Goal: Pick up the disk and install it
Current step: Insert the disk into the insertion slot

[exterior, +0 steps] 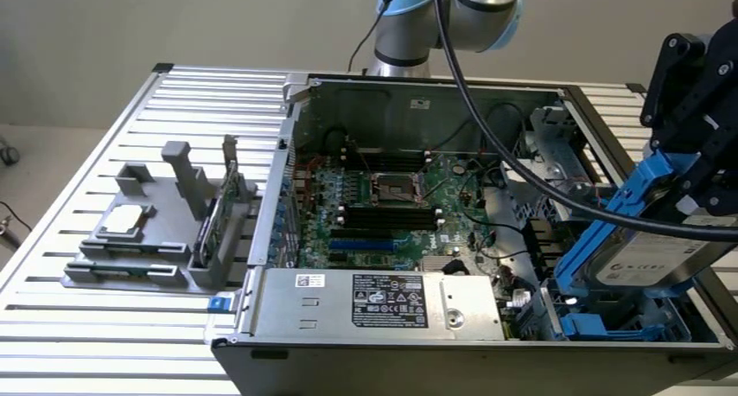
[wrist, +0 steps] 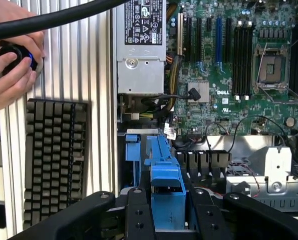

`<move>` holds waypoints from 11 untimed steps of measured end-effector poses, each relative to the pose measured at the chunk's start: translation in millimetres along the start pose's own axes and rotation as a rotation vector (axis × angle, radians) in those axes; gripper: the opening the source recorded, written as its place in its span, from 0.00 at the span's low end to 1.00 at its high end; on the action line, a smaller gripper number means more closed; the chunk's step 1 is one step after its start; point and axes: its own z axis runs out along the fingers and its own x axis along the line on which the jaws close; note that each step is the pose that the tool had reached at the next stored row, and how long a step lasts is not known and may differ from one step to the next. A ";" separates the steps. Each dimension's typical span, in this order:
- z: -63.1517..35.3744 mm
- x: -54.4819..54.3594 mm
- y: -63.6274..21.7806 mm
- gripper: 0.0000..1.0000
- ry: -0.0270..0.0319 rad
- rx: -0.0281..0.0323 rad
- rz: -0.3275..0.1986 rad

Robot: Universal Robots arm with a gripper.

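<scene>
Disk [exterior: 659,259] aslant between the jaws, above the drive bay [exterior: 588,325]

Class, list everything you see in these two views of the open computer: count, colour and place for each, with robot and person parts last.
table: 1, silver, slatted, under everything
computer case: 1, grey, open, on the table
motherboard: 1, green, inside the case
power supply: 1, silver, in the case beside the motherboard
disk: 1, silver-grey in a blue frame, over the case, exterior view's right
fixture: 1, grey, on the table, exterior view's left
chip: 1, silver, on the fixture
keyboard: 1, dark, beside the case
cable: 1, black, across the case
person's fingers: several, around a black knob
arm: 1, grey-blue, behind the case
hand: 1, black, gripping the disk
</scene>
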 end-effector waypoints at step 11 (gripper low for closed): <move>8.4 1.5 -3.1 0.33 -0.0010 -0.0094 0.000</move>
